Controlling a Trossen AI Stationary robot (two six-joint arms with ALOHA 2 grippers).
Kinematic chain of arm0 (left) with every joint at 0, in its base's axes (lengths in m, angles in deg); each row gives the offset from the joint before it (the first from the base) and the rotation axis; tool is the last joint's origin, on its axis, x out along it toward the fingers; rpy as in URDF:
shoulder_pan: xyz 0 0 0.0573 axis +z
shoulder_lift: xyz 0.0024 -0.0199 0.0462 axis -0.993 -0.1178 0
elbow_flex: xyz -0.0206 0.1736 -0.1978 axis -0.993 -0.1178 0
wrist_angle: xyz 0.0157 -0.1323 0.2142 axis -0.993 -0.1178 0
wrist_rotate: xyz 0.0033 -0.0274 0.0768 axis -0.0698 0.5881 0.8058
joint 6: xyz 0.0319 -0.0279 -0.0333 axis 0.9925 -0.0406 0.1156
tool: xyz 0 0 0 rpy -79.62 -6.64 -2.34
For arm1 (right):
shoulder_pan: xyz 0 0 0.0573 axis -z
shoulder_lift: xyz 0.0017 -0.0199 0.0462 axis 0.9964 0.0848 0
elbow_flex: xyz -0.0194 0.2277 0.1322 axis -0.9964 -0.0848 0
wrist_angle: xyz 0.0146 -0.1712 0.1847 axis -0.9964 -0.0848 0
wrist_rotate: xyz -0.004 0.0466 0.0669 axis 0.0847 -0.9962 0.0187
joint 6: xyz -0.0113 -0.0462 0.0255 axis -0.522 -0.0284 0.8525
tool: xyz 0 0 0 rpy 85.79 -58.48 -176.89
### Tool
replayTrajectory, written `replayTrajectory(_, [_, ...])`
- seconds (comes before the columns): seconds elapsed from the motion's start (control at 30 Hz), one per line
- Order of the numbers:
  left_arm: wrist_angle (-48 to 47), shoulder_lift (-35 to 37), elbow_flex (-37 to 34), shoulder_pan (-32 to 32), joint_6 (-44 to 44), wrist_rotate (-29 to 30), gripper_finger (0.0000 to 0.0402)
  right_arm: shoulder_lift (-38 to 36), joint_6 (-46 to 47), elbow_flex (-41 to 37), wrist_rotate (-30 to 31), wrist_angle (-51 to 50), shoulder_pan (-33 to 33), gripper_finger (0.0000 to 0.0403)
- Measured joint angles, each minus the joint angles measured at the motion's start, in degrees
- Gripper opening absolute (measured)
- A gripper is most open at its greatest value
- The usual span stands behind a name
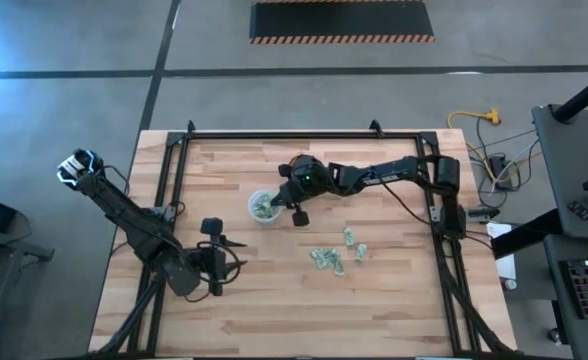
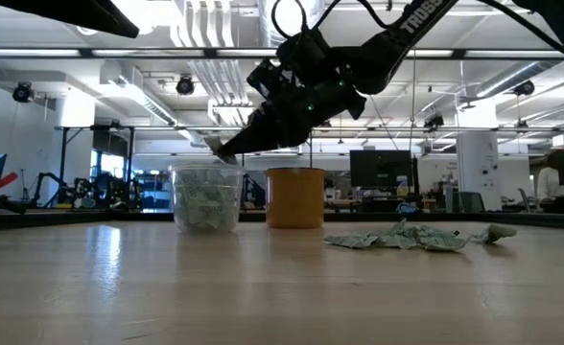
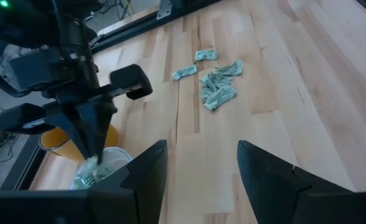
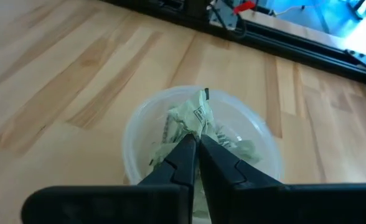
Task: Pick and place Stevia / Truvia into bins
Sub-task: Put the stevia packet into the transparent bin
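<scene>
Pinching one limp, featherlight sachet [image 4: 201,116] by its edge, the right claw [image 4: 196,144] hovers over the translucent cup [image 4: 139,134] (loose sachets [image 1: 336,254] lie toward four o'clock on the counter [image 1: 394,310]).

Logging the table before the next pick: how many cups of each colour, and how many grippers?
Translucent whitish cup: 1
Amber cup: 1
Grippers: 2, right gripper over the whitish cup, left gripper waiting apart
Total: 4

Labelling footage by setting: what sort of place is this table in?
Probably a robotics lab or workshop: exposed ceiling ducts, monitors on benches behind the wooden table, and hazard-striped floor marking.
</scene>
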Motion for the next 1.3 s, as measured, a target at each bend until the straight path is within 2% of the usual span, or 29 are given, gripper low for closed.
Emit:
replayTrajectory(0.13, [0.0, 0.0, 0.0, 0.0, 0.0, 0.1, 0.0178, 0.1, -0.7, -0.1, -1.1, -0.4, 0.0, 0.0049])
replayTrajectory(0.37, [0.0, 0.0, 0.0, 0.0, -0.1, 0.1, 0.0178, -0.4, -1.6, -0.1, -1.5, -3.6, 0.0, 0.0130])
replayTrajectory(0.5, [0.0, -0.3, -0.1, 0.0, -1.7, 0.1, 0.0178, -4.2, -3.3, -0.1, -1.5, -8.5, -0.6, 0.0154])
replayTrajectory(0.63, [0.1, -2.0, -0.2, 0.0, -1.9, 0.0, 0.0178, -10.1, -3.3, -0.7, -1.5, -14.1, -2.3, 0.0155])
replayTrajectory(0.83, [3.5, -5.8, -0.2, 0.2, -2.8, 0.0, 0.0178, -17.7, -2.5, -1.6, -1.5, -29.9, -5.6, 0.0137])
replayTrajectory(0.93, [8.9, -8.6, -0.2, 0.6, 0.9, 0.1, 0.0178, -20.4, 0.6, -2.7, -1.4, -38.8, -7.3, 0.0128])
replayTrajectory(1.03, [16.3, -11.8, -0.1, 1.5, 7.8, -0.3, 0.0178, -23.1, 4.1, -5.8, -1.4, -42.4, -8.9, 0.0119])
replayTrajectory(1.2, [27.2, -17.3, 0.6, 5.5, 16.6, -10.2, 0.0178, -27.8, 9.8, -13.2, -1.3, -43.1, -10.1, 0.0104])
replayTrajectory(1.3, [31.7, -20.7, 1.3, 8.2, 20.2, -12.8, 0.0178, -31.3, 13.8, -17.3, -1.3, -42.6, -10.0, 0.0094])
